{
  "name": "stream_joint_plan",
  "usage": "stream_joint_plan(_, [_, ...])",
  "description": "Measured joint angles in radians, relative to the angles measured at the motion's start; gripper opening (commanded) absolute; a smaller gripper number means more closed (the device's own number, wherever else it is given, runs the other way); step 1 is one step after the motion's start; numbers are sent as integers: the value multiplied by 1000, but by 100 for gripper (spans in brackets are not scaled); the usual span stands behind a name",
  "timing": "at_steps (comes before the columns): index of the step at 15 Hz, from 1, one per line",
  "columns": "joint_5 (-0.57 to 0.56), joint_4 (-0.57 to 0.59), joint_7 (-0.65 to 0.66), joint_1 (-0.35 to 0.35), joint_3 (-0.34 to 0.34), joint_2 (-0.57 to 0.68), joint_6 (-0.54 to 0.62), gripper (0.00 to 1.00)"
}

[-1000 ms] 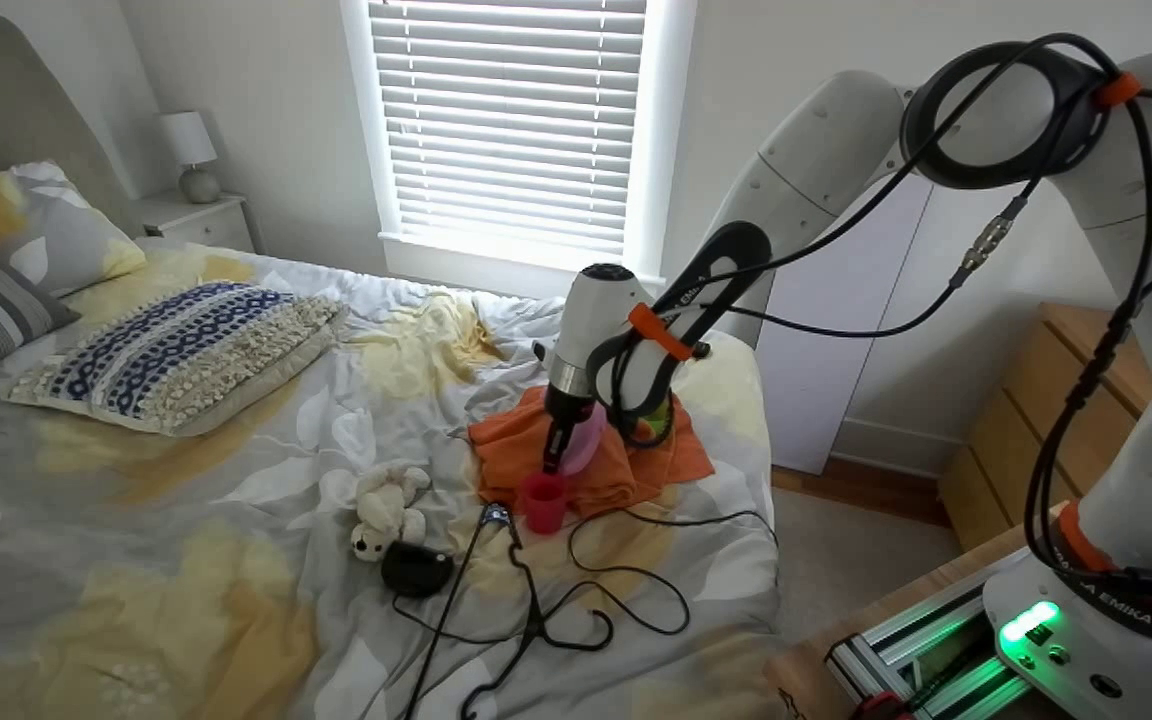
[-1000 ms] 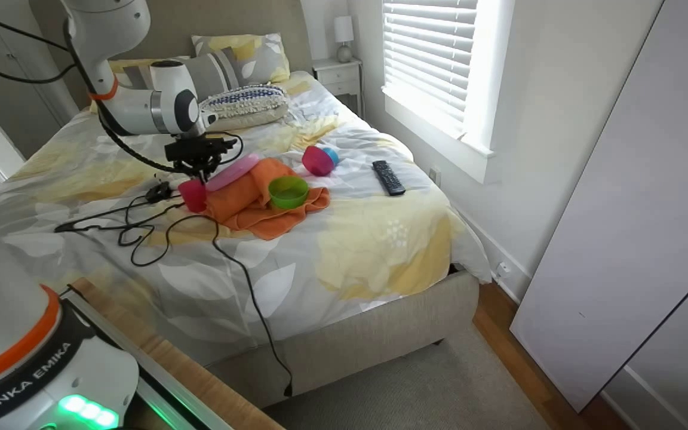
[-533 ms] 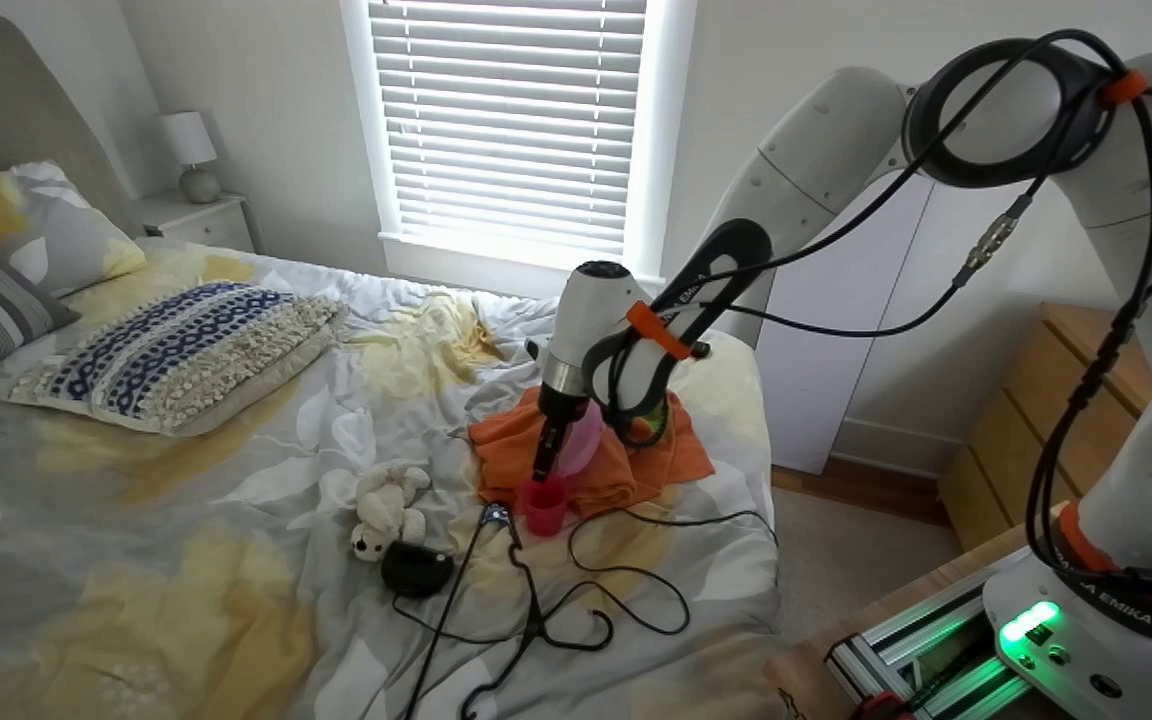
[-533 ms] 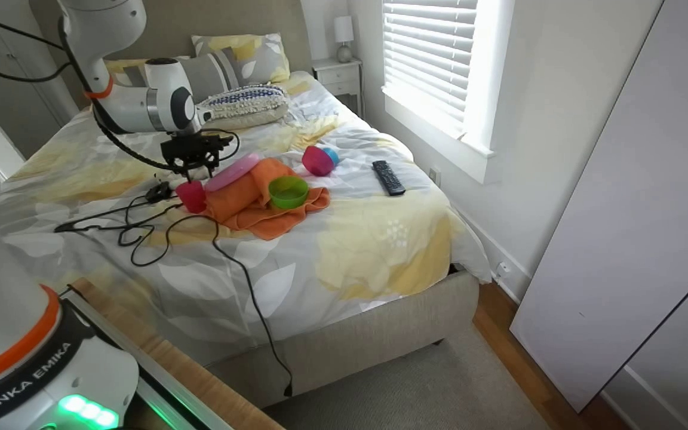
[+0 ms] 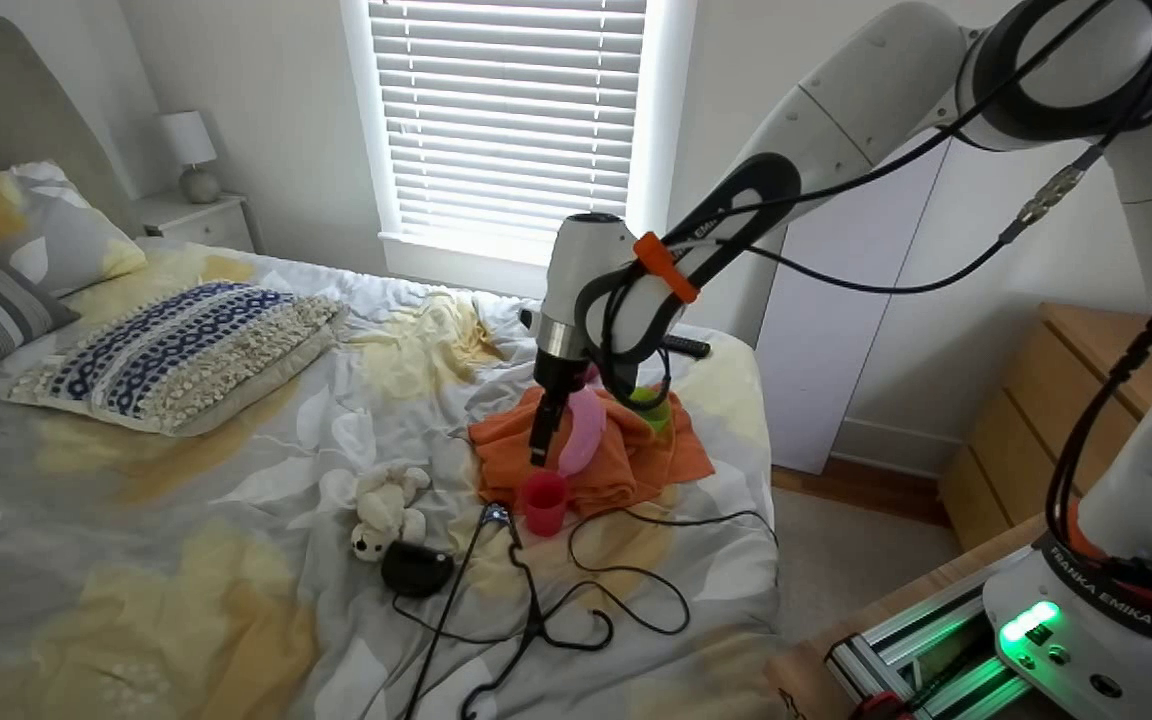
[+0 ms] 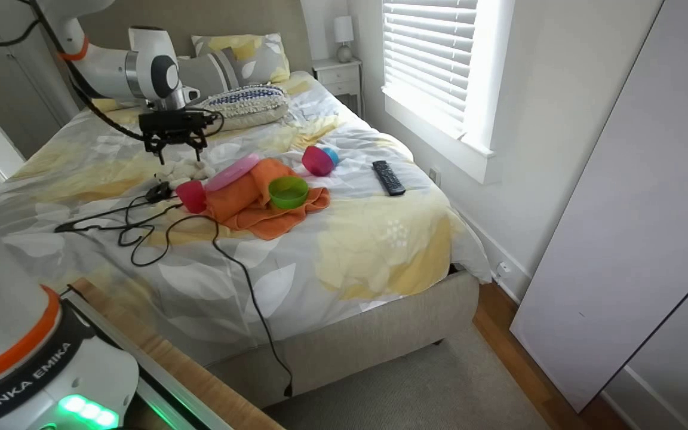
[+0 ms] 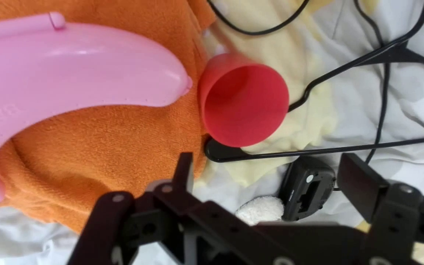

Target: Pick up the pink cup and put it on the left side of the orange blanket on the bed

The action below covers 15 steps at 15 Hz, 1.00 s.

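the tool, jaws spread apart, has risen away from the pink cup.

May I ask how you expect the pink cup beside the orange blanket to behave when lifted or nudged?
The pink cup looks empty, so it is probably light. It looks thin-walled, so it may flex if squeezed. On the rumpled bedding, a nudge could tip it.

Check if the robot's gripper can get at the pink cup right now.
Probably yes: the open gripper hangs higher than the pink cup, whose mouth is uncovered, though the orange blanket and black hanger lie close beside it.
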Motion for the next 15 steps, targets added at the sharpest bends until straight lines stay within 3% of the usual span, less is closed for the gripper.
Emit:
stream_joint_plan(3, [121,-54,8,-58,19,-94,-61,100])
stream_joint_plan(7, [241,-162,20,-133,17,-217,-50,100])
stream_joint_plan(15, [249,-491,52,-106,1,-589,-48,100])
